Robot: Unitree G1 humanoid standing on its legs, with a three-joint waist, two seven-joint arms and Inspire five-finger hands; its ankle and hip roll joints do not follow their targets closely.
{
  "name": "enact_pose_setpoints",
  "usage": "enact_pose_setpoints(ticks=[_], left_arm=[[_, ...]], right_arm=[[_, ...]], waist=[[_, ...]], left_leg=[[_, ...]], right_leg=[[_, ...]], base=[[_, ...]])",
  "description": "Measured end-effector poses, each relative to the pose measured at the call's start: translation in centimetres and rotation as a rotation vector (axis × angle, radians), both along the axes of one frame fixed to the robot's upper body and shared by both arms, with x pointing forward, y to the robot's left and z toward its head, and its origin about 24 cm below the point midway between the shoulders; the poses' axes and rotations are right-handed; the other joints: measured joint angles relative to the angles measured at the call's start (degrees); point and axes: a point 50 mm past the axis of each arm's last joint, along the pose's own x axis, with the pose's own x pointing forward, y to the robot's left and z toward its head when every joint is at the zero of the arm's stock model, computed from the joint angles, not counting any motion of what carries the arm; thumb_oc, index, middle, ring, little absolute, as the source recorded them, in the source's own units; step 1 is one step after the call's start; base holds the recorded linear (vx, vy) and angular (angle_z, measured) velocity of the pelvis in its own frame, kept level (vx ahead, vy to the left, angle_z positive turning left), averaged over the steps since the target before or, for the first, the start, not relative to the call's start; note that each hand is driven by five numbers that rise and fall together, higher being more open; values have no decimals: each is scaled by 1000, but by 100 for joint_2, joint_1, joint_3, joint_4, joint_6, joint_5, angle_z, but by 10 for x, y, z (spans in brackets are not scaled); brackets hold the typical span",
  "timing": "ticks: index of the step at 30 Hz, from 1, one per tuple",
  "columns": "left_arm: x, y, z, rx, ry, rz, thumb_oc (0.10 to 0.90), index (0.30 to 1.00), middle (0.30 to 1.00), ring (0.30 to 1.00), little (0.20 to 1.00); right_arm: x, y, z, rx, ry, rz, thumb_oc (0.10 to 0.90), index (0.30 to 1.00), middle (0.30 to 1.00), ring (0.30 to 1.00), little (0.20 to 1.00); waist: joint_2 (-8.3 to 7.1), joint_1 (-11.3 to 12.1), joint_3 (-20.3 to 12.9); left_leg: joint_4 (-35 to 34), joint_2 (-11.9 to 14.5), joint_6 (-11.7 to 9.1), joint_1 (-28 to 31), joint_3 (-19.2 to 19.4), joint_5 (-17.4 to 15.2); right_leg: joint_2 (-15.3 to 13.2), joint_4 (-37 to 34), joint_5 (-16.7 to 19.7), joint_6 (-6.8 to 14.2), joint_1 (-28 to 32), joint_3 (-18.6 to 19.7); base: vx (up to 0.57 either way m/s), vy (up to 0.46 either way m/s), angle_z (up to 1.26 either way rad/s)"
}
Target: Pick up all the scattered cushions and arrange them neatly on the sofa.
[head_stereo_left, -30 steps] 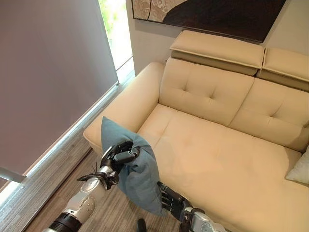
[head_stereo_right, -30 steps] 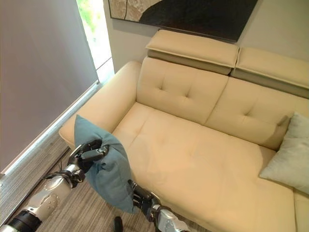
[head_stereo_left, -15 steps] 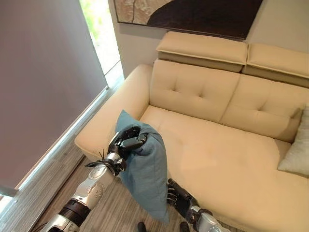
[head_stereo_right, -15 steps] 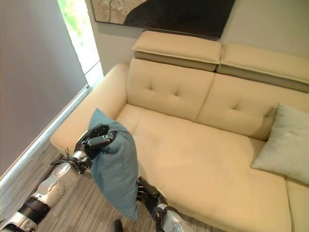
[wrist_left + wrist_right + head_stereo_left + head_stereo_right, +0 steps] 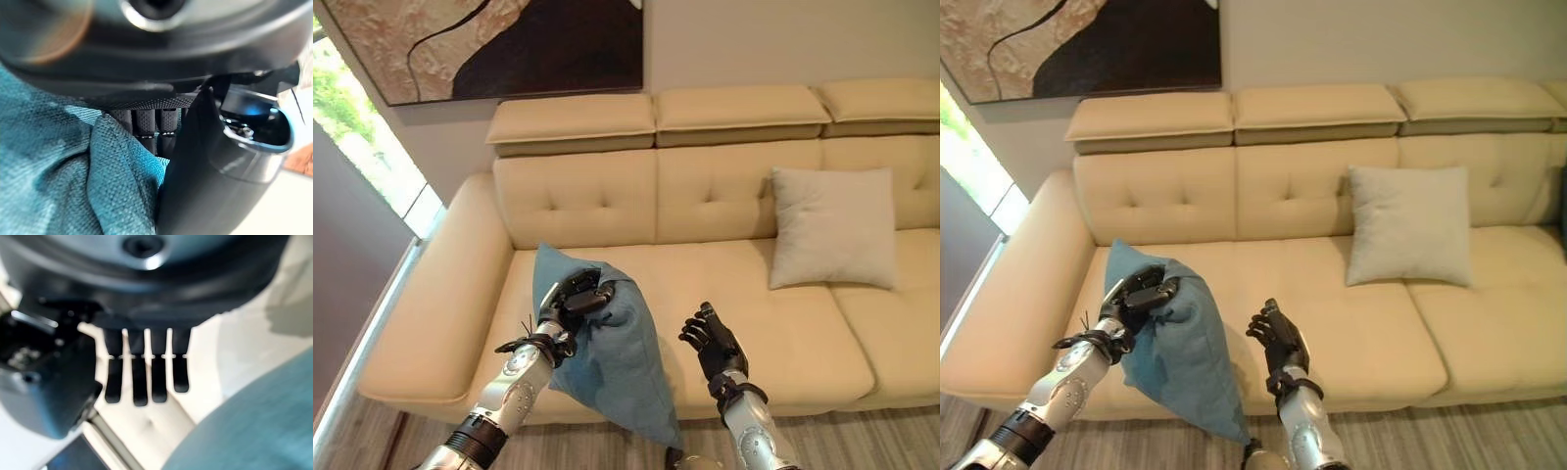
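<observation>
- One teal cushion (image 5: 612, 357) is hanging from the left hand (image 5: 576, 298) — fingers clamped on its top edge, clearing the sofa (image 5: 607, 196).
- Right hand (image 5: 710, 338) is hovering beside it, fingers relaxed, holding nothing — probably ready to steady it.

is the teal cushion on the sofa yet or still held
Still held: the left robot hand grips the teal cushion's top, and it hangs over the sofa seat.

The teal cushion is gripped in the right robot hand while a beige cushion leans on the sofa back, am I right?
Not quite: the left robot hand grips the teal cushion, as the left eye view shows. The right robot hand holds nothing, its fingers loosely bent. The beige cushion does lean on the sofa back.
</observation>
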Motion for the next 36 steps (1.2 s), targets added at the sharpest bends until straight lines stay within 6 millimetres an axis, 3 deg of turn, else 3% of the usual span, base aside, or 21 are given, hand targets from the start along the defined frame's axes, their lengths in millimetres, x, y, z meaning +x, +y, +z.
enact_pose_setpoints(ticks=[3,4,6,9,11,13,14,19,22,26,28,36], left_arm=[[3,5,4,-9,-18,25,400,300,300,300,300],[4,9,6,1,-28,38,400,300,300,300,300],[7,20,13,5,-62,86,400,300,300,300,300],[9,32,20,3,-95,142,400,300,300,300,300],[10,36,23,-1,-109,163,400,300,300,300,300],[11,36,24,-1,-113,164,400,300,300,300,300],[11,36,24,-1,-117,165,400,300,300,300,300],[11,42,27,11,-128,175,400,300,300,300,300],[11,44,28,11,-132,185,400,300,300,300,300],[9,48,26,9,-125,201,400,300,300,300,300],[8,48,25,9,-122,202,400,300,300,300,300],[8,50,22,15,-107,207,400,300,300,300,300]], right_arm=[[-6,-20,0,-254,10,96,800,900,900,900,900],[-9,-28,-1,-409,18,149,800,900,900,900,900],[-15,-49,-1,-695,50,221,800,900,900,900,900],[-22,-71,-3,-865,108,213,800,900,900,900,900],[-33,-79,-9,-836,152,191,800,900,900,900,900],[-45,-79,-21,-728,217,163,800,900,900,900,900],[-50,-75,-26,-680,236,168,800,900,900,900,900],[-61,-30,-42,-443,237,324,800,900,900,900,900],[-51,-22,-26,-645,134,478,800,900,900,900,900],[-31,-37,-2,-1094,-11,560,800,900,900,900,900],[-23,-42,6,-1218,-47,569,800,900,900,900,900],[-28,-28,12,-1315,-152,692,800,900,900,900,900]], waist=[[-92,-58,57],[-98,-60,61],[-164,-118,111],[-171,-67,145],[-137,-204,165],[-130,-200,166],[-57,-215,202],[-19,-196,220],[94,-186,254],[163,-194,272],[189,-204,265],[355,-215,231]], left_leg=[[-9,-205,86,-409,-326,-72],[-418,-207,70,-372,-323,-63],[-1812,-191,-100,-297,-469,68],[-2893,-93,-343,139,-830,355],[-3302,-114,-416,517,-813,465],[-3699,-180,-338,868,-805,786],[-3743,-178,-180,1022,-757,1142],[-3928,-444,-123,1182,-645,1008],[-3929,-519,-75,1215,-614,795],[-3934,-612,9,1243,-516,732],[-3940,-635,25,1248,-499,722],[-3930,-669,34,1247,-506,724]], right_leg=[[185,-251,-92,76,193,318],[267,-333,-5,-15,298,326],[442,-578,-8,21,483,473],[616,-780,112,-84,634,627],[664,-927,115,-80,789,571],[677,-1008,104,-61,891,569],[710,-1103,106,-9,974,572],[435,-1582,306,376,1169,696],[352,-1917,439,573,1332,739],[250,-1971,498,632,1359,755],[229,-1970,514,624,1355,752],[199,-1969,553,581,1355,712]], base=[[108,71,-47],[206,218,-60],[156,184,-40],[84,91,-45],[159,171,9],[108,120,2],[118,158,-8],[76,102,-15],[44,64,-5],[36,56,-5],[24,25,-7],[0,0,0]])
